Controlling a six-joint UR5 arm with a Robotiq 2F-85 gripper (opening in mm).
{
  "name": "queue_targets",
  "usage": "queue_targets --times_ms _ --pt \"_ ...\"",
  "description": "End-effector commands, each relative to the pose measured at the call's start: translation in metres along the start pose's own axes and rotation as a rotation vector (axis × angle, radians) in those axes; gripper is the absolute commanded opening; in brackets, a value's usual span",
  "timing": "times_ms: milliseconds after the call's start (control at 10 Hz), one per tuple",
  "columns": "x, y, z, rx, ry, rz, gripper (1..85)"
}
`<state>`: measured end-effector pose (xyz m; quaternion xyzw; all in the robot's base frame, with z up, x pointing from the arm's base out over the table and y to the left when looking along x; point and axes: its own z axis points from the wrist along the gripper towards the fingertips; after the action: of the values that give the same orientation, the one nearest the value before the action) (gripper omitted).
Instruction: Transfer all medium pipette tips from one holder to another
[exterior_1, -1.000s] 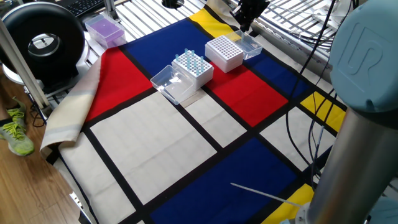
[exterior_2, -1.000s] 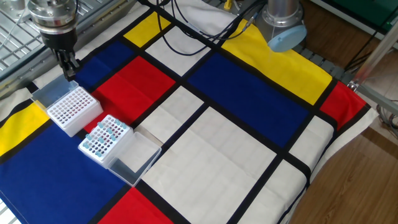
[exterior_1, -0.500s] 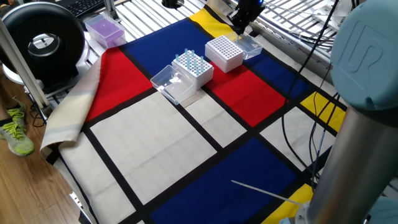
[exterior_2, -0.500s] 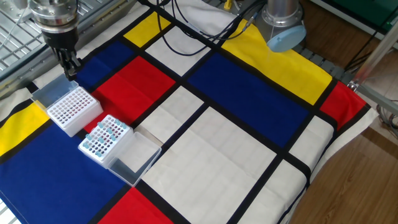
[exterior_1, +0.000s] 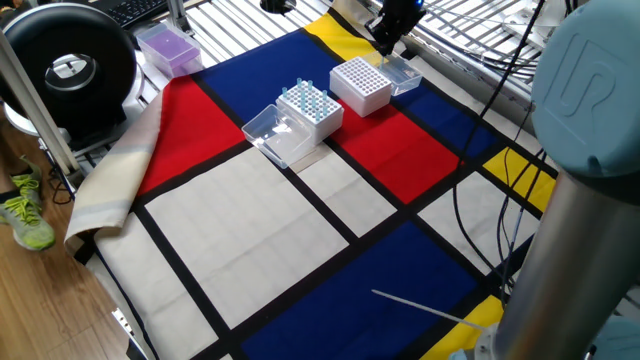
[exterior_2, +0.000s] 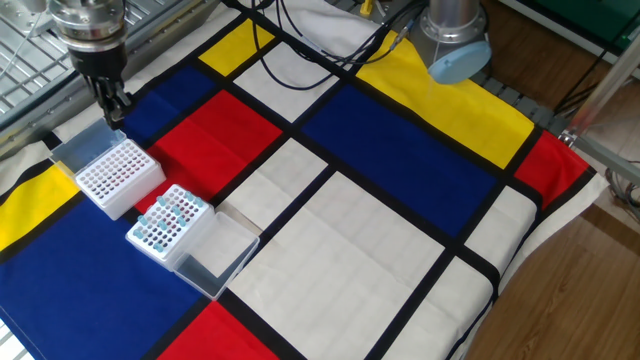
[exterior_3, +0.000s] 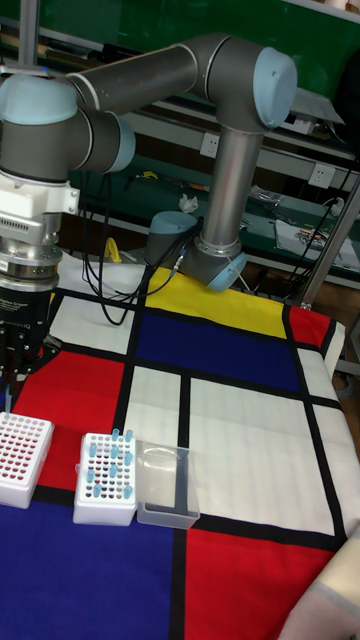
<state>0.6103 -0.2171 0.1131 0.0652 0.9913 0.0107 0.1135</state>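
Gripper poised above far corner of empty box, fingers nearly together, pinch contents unclear. Next, likely: lowering straight into a hole, tips waiting alongside.

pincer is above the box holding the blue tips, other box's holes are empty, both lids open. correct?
Not quite. The pincer hangs above the far edge of the empty white box, not the box holding the blue tips; the other fixed view shows it. The rest stands: the white box's holes look empty and both lids lie open.

Wood-plank floor; green wall; metal shelving; green sneakers on floor.
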Motion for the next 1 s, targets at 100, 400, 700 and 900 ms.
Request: queue_targets --times_ms 100,400,700,900 --pt "-0.004 0.0 0.003 -0.027 -0.013 -0.002 1.7" --pt "-0.007 -0.002 0.007 -0.034 -0.017 -0.017 1.7" --pt "0.003 -0.003 0.009 -0.04 0.028 -0.041 1.7" --pt "0.004 -0.003 0.01 -0.04 0.033 -0.047 2.0"
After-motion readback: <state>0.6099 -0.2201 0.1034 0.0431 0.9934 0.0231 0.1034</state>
